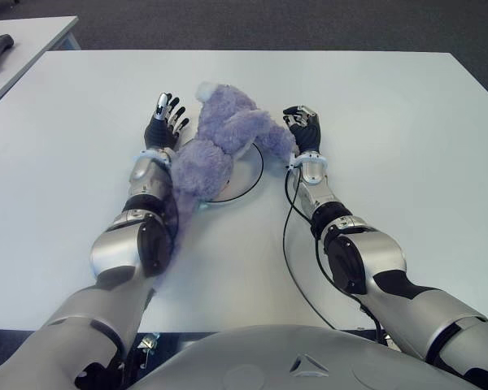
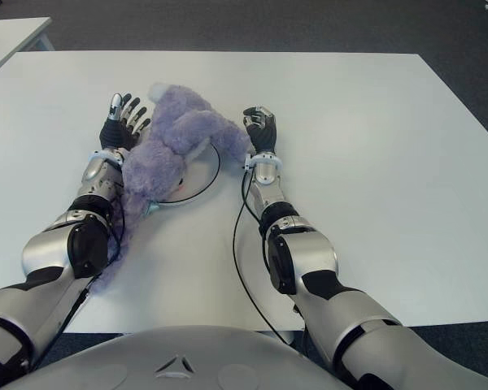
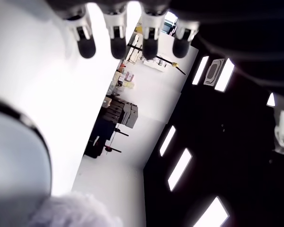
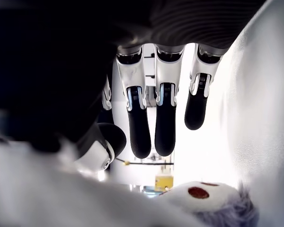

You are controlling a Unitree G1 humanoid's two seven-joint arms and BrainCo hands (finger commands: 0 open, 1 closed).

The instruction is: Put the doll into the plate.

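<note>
**Purple doll sprawled across the plate, a robot hand on either side**

So the doll [image 1: 215,146], a fluffy purple plush, is lying stretched out over the white plate [image 1: 246,172] in the middle of the white surface [image 1: 390,122]. It's not sitting neatly inside though: its upper part covers the plate's left half, and its long ears trail off the rim toward the robot, right along the left forearm. The plate's right edge is still visible beside it.

The left robot hand [image 1: 164,118] is just to the left of the doll, palm up, fingers spread out and holding nothing. Its wrist view shows the straight fingertips [image 3: 118,40] with a bit of purple fuzz at the edge.

The right robot hand [image 1: 302,126] is just right of the doll, up against one of the plush limbs that reaches past the plate. Its fingers [image 4: 164,118] look loosely extended in the wrist view, not wrapped around anything, with the doll's fur and a white patch close by.

A dark cable [image 1: 297,268] runs along the surface next to the right arm.
</note>
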